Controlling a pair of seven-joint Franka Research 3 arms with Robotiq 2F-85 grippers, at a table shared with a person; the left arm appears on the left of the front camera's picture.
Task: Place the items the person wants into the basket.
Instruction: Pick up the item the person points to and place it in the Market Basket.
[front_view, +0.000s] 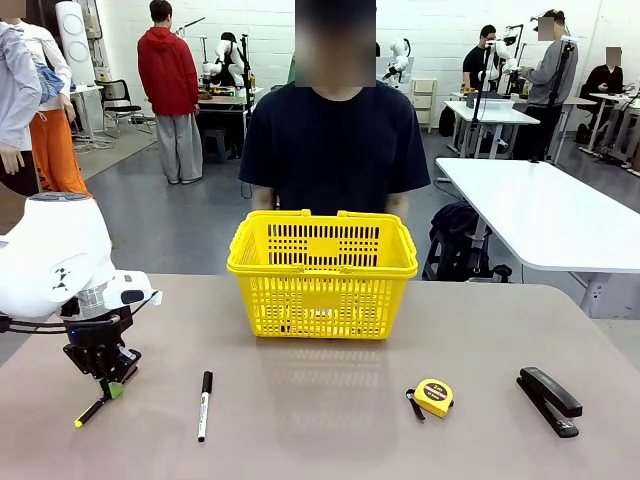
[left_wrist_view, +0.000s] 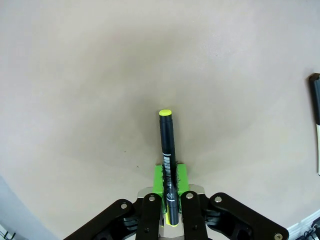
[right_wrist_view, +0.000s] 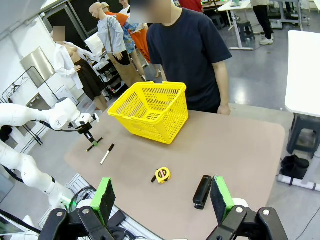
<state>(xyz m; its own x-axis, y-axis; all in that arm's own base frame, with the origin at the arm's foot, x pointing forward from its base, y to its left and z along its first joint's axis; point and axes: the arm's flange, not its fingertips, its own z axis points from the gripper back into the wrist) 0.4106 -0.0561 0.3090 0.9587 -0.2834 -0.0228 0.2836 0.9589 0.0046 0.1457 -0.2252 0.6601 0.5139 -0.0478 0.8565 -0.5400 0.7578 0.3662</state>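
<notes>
My left gripper is shut on the thin black pen near the table's front left. The pen's yellow tip sticks out past the green pads, low over the tabletop. At the far middle stands the yellow basket, and the person in a black T-shirt is right behind it. The long black stapler lies at the front right. My right gripper hangs open high above the table's near edge, nothing between its fingers, with the stapler below it.
A white marker with a black cap lies right of the pen. The round yellow tape measure sits front right of centre. A bare stretch of tabletop lies between them, in front of the basket.
</notes>
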